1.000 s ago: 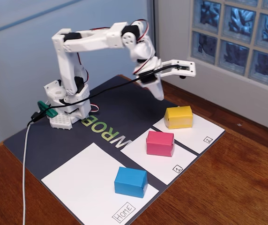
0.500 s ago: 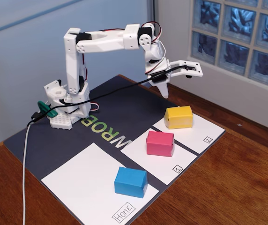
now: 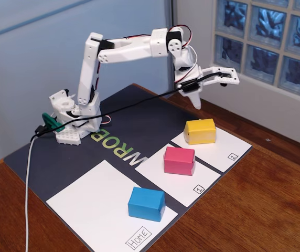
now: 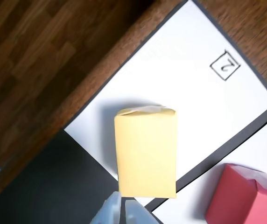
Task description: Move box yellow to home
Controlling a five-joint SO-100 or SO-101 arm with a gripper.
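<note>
The yellow box stands on the white panel labelled 2 at the right of the mat. In the wrist view it fills the middle as a yellow box just beyond a pale fingertip at the bottom edge. My gripper hangs in the air above and slightly behind the box, touching nothing. It is closed: the fingers point down together. The home, the largest white panel, lies at the mat's near left.
A blue box sits on the home panel near its label. A pink box stands on panel 1 between the blue and the yellow one. The dark mat lies on a wooden table. A glass-block wall rises at the right.
The arm has stretched out to the right, and the closed gripper has moved to above the yellow box. None of the boxes has moved.
</note>
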